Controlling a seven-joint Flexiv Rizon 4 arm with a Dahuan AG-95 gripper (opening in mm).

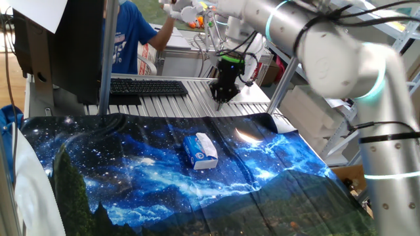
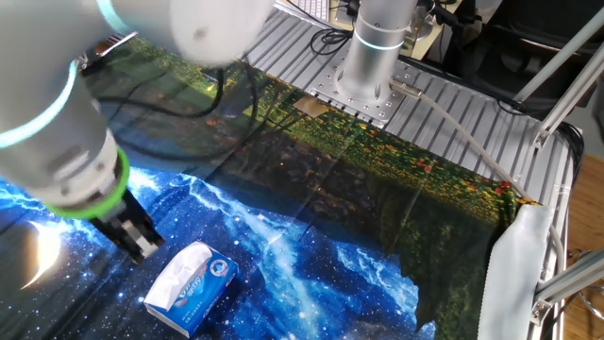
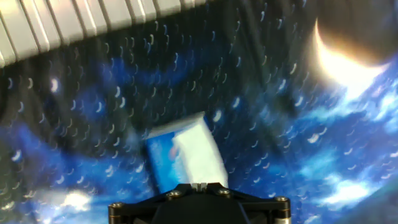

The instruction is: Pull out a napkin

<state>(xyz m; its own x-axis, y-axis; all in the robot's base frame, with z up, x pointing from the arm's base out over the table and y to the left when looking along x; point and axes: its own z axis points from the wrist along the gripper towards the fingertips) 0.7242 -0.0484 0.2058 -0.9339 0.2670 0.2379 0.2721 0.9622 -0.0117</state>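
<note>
A small blue tissue pack lies on the starry cloth near the table's middle. The white napkin shows at the pack's top opening, folded and still in the pack. The pack and napkin also show in the other fixed view. My gripper hangs above the cloth's far edge, behind the pack and not touching it; its fingertips sit together and hold nothing. In the hand view the blurred pack and napkin lie just ahead of my gripper.
A black keyboard and a monitor stand at the back left. A person in a blue shirt stands behind the table. The arm's base is bolted to the slatted tabletop. A white cloth hangs at one edge.
</note>
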